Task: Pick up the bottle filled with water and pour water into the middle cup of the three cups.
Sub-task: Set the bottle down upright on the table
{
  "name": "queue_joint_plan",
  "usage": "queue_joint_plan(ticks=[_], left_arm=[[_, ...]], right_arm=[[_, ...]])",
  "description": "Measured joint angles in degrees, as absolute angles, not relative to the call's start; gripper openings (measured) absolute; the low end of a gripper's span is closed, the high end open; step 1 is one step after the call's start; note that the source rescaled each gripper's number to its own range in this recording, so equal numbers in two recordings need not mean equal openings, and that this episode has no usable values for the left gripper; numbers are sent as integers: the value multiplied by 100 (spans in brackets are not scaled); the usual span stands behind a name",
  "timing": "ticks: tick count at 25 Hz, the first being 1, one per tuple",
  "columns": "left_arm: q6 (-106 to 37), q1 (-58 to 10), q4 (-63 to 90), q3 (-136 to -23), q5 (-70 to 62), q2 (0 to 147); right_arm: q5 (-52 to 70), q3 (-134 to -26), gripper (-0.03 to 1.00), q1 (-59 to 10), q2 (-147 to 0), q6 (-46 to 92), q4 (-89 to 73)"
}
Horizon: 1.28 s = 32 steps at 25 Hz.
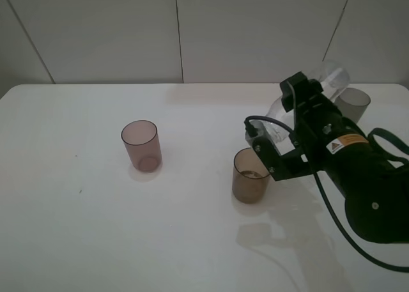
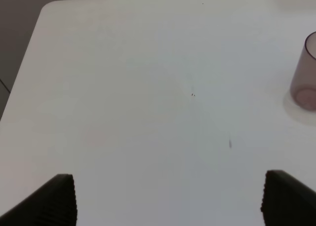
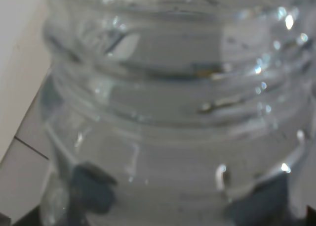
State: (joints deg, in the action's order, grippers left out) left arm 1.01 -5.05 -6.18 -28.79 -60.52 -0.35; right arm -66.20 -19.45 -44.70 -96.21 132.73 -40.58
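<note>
I have the bottle [image 1: 332, 76] tilted in my right tool [image 1: 276, 127], while my left tool [image 2: 173, 199] is spread wide and holds nothing.
Above the table [image 1: 77, 241], the bottle's neck slants down close by the amber middle cup [image 1: 250, 175], which sits just under the right tool. The grey cup [image 1: 353, 103] stands behind that tool, and the mauve cup [image 1: 140, 145] is well apart.

This looks like a robot test lab. A plain white bench [image 1: 77, 241] stands against a white panelled wall [image 1: 243, 30]. A black robot arm [image 1: 367, 190] carries a yellow warning sticker [image 1: 348, 140] and a trailing black cable [image 1: 329, 209]. Plastic cups [image 1: 140, 145] are set out as props.
</note>
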Motion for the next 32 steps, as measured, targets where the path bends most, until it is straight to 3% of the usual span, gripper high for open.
queue_joint_plan(ticks=[10, 17, 24, 32], left_arm=[[101, -505, -618, -2879, -6052, -35], [101, -505, -618, -2879, -6052, -35], [101, -505, -618, -2879, -6052, -35], [101, -505, -618, -2879, -6052, -35]], right_arm=[[-6483, -1952, 1, -4470, -9621, 12066, -4100], [-5123, -2406, 1, -4414, -9059, 11327, -4488], [-3129, -3015, 1, -3514, -8577, 9838, -4058], [-1978, -3384, 1, -2302, -8583, 6818, -1801]])
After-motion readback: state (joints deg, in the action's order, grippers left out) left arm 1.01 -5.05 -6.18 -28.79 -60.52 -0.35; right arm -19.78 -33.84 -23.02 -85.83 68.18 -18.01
